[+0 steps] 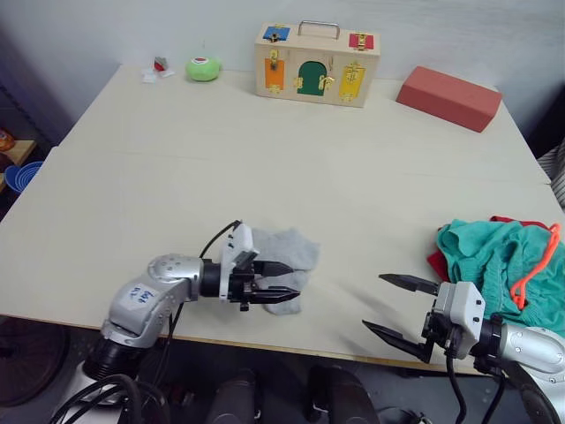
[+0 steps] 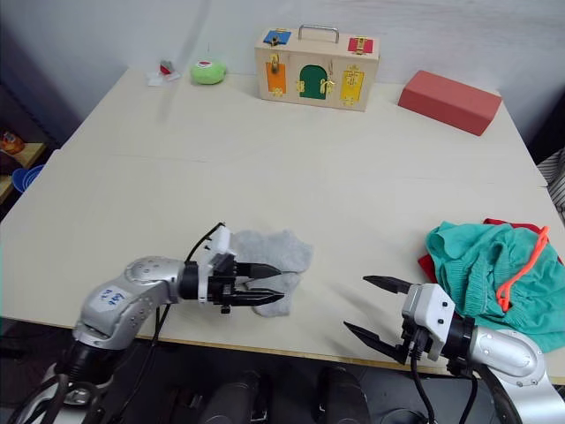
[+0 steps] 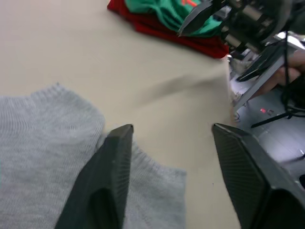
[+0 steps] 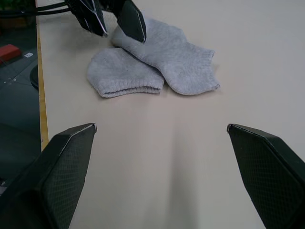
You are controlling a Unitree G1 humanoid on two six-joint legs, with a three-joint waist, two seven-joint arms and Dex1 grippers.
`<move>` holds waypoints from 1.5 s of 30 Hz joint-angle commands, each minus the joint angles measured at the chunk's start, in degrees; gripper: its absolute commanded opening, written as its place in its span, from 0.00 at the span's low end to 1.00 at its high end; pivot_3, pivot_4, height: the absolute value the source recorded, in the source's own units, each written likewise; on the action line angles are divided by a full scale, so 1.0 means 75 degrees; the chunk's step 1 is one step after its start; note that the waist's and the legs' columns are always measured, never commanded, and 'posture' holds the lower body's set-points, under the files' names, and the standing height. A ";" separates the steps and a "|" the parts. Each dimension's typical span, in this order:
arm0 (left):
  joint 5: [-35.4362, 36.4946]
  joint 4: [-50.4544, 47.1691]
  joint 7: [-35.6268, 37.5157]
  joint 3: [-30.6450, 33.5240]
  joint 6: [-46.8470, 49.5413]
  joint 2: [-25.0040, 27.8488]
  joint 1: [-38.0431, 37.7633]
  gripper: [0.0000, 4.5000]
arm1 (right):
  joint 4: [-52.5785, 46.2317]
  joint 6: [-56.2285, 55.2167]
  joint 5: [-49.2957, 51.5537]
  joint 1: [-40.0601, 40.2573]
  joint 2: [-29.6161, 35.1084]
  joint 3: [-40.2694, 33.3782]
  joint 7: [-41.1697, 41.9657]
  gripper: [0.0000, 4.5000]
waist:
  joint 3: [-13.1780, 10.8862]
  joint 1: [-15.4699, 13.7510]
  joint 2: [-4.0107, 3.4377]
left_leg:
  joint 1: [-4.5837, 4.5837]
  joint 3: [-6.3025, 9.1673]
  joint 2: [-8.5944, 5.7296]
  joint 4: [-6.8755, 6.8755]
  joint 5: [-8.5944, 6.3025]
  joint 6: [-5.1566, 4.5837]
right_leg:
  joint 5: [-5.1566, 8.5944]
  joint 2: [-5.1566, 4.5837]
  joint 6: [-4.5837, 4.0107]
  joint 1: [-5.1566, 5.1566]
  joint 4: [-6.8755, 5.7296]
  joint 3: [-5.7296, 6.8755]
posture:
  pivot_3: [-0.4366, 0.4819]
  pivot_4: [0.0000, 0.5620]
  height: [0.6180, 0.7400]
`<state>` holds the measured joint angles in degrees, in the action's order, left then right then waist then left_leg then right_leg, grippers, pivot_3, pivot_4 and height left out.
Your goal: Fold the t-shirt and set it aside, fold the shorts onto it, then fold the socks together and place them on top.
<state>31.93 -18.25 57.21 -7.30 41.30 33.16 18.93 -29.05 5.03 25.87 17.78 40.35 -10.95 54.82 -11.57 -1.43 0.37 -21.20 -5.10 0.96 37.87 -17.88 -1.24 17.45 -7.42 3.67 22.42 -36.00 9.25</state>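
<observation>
Where left gripper [image 1: 284, 283] hovers agape: soft ribbed-knit grey socks [image 4: 157, 67], overlapping.

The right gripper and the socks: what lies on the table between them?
Nothing: the right wrist view shows bare table from the right gripper to the socks. The left gripper hovers at their far side.

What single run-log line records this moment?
stage: socks | left gripper: open over socks | right gripper: open, empty | shorts: on t-shirt
</observation>
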 commanded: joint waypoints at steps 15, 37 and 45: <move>-0.2955 0.8176 0.2134 0.0045 -0.5579 0.0723 0.3912 0.68 | 0.0139 0.1252 -0.2009 -0.2293 -0.1329 0.3805 -0.1533 1.00 | 0.0002 -0.0005 0.0012 | -0.0062 -0.0041 -0.0017 0.0032 0.0004 -0.0051 | -0.0047 0.0000 0.0019 0.0039 0.0003 -0.0004 | 0.48 0.27 1.00; -0.3340 0.9706 0.2732 0.0284 -0.6103 -0.0383 0.4350 0.01 | 0.1638 0.0698 -0.2721 -0.3277 -0.1474 0.4034 -0.1285 0.00 | -0.0001 0.0088 0.0038 | -0.0160 -0.0073 -0.0018 0.0151 0.0011 -0.0104 | -0.0121 -0.0010 0.0057 0.0122 -0.0008 -0.0028 | 0.48 0.27 1.00; -0.2810 0.6549 0.2247 0.0759 -0.4876 -0.0046 0.2360 0.01 | 0.2490 -0.0317 -0.2683 -0.3711 -0.0837 0.3638 -0.0541 0.00 | -0.0001 0.0215 0.0038 | -0.0157 -0.0077 -0.0024 0.0156 0.0014 -0.0116 | -0.0125 -0.0020 0.0063 0.0113 -0.0006 -0.0036 | 0.48 0.27 1.00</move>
<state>8.95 37.95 75.10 -2.76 1.45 31.76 39.36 -12.45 4.59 5.80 -9.69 32.69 18.28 49.42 -11.58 0.19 0.65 -22.38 -5.68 0.79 39.04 -17.77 -2.10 16.50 -7.58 4.16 23.25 -36.05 8.97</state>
